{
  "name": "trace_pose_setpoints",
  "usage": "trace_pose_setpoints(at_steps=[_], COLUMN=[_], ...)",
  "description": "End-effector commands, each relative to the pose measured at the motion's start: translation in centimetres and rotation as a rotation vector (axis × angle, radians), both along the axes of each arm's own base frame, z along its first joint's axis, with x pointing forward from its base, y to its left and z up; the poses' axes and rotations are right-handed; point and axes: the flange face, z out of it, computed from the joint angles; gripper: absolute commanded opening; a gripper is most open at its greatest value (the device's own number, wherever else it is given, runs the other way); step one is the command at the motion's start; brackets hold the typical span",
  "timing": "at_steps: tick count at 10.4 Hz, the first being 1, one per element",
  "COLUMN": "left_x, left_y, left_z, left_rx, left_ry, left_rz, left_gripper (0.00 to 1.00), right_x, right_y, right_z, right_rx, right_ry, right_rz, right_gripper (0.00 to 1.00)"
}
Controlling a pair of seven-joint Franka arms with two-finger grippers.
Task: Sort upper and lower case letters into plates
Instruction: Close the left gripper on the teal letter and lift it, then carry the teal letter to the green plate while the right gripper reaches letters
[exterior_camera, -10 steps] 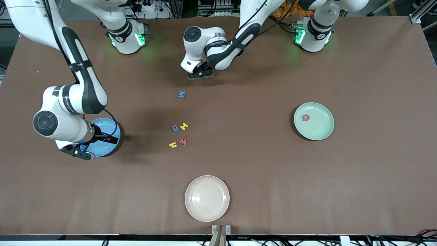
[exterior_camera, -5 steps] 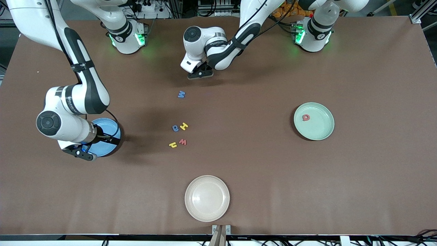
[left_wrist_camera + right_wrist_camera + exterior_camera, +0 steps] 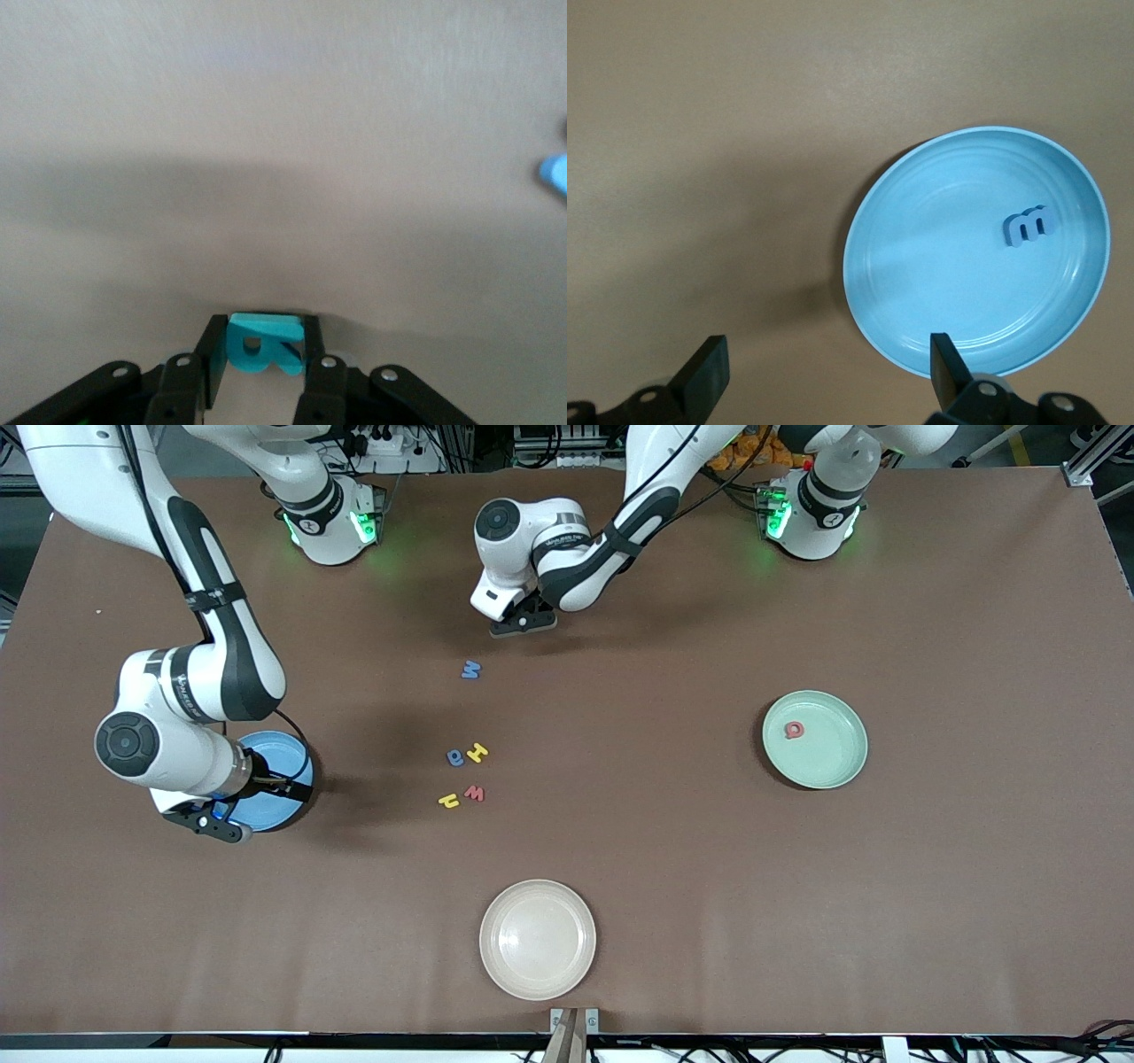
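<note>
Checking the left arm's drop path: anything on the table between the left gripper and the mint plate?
Front view: bare brown table between the left gripper, shut on a teal letter, and the mint plate.

A teal letter (image 3: 262, 343) stands upright, pinched at the frame's bottom centre. Five letters (image 3: 464, 755) lie flat mid-frame. The blue plate (image 3: 974, 248) holds a blue m (image 3: 1029, 225); the green plate (image 3: 815, 740), a red letter (image 3: 795, 730).

Even overhead light; my arms cast soft shadows on the table (image 3: 673, 841); my wrist views look hazy.
</note>
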Motion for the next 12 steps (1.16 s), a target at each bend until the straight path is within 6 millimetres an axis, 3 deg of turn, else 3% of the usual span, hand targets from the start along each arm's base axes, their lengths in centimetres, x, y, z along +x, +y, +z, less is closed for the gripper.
trace_pose_setpoints(at_steps=[1, 3, 5, 6, 9, 12], left_x=[4.8, 9.3, 15.8, 18.5, 23.4, 28.6], left_y=[2.4, 6.0, 12.4, 16.0, 24.2, 32.3], left_z=[4.7, 8.0, 12.2, 13.3, 13.6, 13.6], left_rx=[0.021, 0.054, 0.081, 0.072, 0.061, 0.015], left_ry=[0.055, 0.076, 0.111, 0.116, 0.142, 0.164], left_rz=[-0.07, -0.158, -0.278, -0.324, -0.354, -0.375], left_gripper=[0.2, 0.2, 0.2, 0.2, 0.16, 0.15], right_x=[0.5, 1.0, 2.3, 2.9, 4.1, 3.9], right_y=[2.6, 3.8, 6.8, 8.3, 11.9, 15.1], right_z=[-1.3, -1.9, -2.4, -2.5, -3.7, -5.2], right_rx=[0.007, 0.007, 0.0, -0.004, -0.011, -0.013], right_ry=[-0.025, -0.04, -0.057, -0.069, -0.084, -0.09], right_rz=[-0.049, -0.079, -0.164, -0.222, -0.347, -0.393], right_gripper=[1.0, 1.0, 1.0, 1.0, 1.0, 1.0])
